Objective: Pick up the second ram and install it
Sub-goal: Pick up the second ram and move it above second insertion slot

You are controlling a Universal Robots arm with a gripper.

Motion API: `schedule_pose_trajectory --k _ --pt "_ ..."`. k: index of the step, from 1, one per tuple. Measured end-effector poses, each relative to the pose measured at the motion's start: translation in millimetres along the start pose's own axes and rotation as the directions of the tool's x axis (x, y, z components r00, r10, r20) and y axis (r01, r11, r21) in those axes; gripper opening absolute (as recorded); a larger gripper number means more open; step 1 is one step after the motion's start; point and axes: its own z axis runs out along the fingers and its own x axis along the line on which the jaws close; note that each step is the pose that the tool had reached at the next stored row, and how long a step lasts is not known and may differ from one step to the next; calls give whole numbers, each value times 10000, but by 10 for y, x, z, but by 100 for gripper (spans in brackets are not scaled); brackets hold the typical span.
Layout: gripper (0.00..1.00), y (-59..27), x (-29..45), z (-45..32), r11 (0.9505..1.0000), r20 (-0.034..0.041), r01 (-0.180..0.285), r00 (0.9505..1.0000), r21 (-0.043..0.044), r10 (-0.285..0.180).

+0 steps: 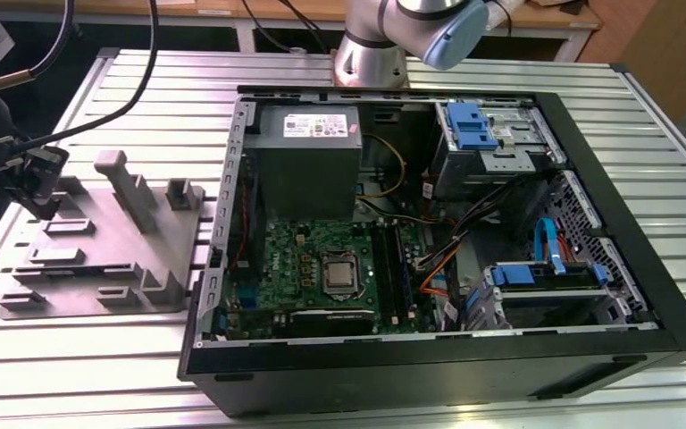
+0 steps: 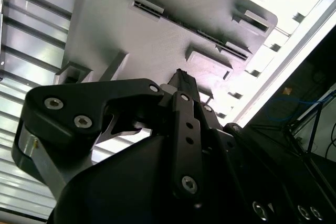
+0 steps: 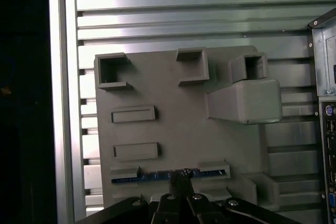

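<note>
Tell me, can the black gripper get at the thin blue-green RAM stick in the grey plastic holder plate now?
Probably yes: the gripper hovers shut above the RAM stick, and nothing on the holder plate stands between them.

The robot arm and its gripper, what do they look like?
The arm is silvery-grey tube with a pale blue cap on a joint. The gripper is matte black, built of angular linked plates with silver screw heads. Black cables run toward it in the exterior view.
</note>
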Motion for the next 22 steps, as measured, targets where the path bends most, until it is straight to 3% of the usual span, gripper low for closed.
schedule_pose_trajectory --k 11,15,19,22 --pt "10 0 1 2 10000 -1 22 10000 0 -22" --pt "10 0 1 10 9986 -22 522 9986 -13 -522" --pt "10 -1 1 24 9923 -52 1238 9923 -32 -1238" --pt "10 -2 1 35 9839 -75 1785 9839 -48 -1786"
